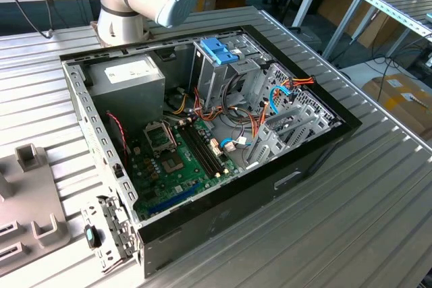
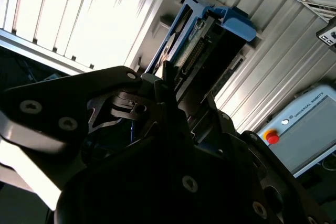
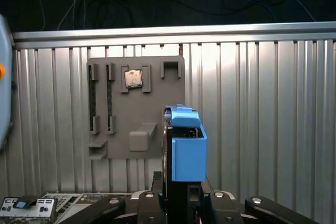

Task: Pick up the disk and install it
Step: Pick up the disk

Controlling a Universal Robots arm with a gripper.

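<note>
A: Up close, the matte black gripper (image 3: pixel 181 195) is clamped on the disk (image 3: pixel 187 148), held clear of the ribbed metal table (image 3: pixel 262 103)!
B: So it's picked up, but not yet in the open computer case (image 1: pixel 236 210).
A: Smooth, boxy light-blue plastic rail round a flat drive. A grey slotted holder plate (image 3: pixel 135 108) lies beyond.

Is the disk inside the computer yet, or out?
Out. In the first wrist view the gripper is shut on the disk, which stands on edge before the grey parts plate.
</note>
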